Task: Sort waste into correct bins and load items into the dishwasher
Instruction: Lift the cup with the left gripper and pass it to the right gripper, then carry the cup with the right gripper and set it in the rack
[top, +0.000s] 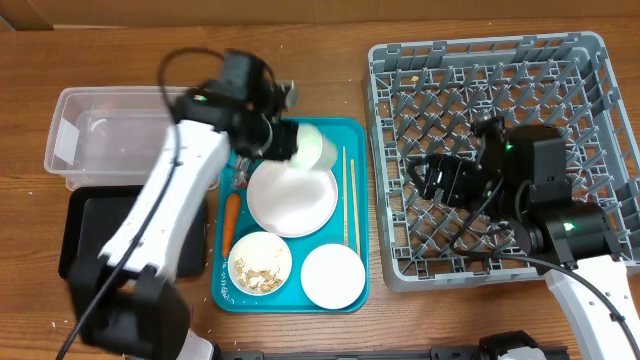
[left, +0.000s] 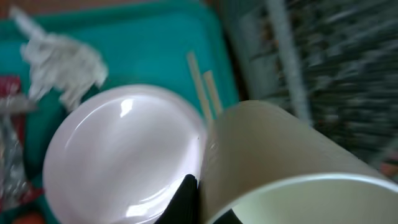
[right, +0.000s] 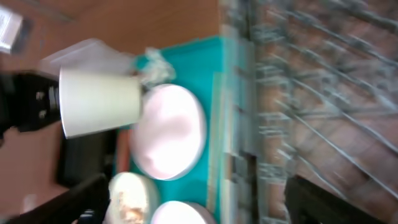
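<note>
Cup (top: 310, 148): just the one, tipped on its side at the 12 o'clock end of the teal tray (top: 296, 296), by the far rim of the plate (top: 292, 197). The left tool (top: 278, 138) is clamped on the cup's rim.

On the teal tray I count one plate in the middle and two bowls. The crumb bowl (top: 236, 248) sits at 7 o'clock with crumbs (top: 260, 265) in it, and the empty bowl (top: 333, 275) sits at 5 o'clock. Two chopsticks (top: 350, 200) lie side by side along the 3 o'clock edge. One foil (left: 62, 62) wad and one wrapper (left: 9, 90) lie at about 10 o'clock, with an orange stick (top: 230, 222) at 9 o'clock.

On the worktop (top: 300, 40) there is one tub (top: 120, 140) at 10 o'clock, one black tray (top: 85, 235) just below it at 8 o'clock, and one rack (top: 480, 90) at 3 o'clock.

The left arm comes in from 7 o'clock and slants across the black tray up to the cup. The right arm comes in from 5 o'clock and hangs over the rack. The right tool (top: 430, 178) points toward 9 o'clock, its fingers (right: 81, 196) spread wide with nothing between them.
</note>
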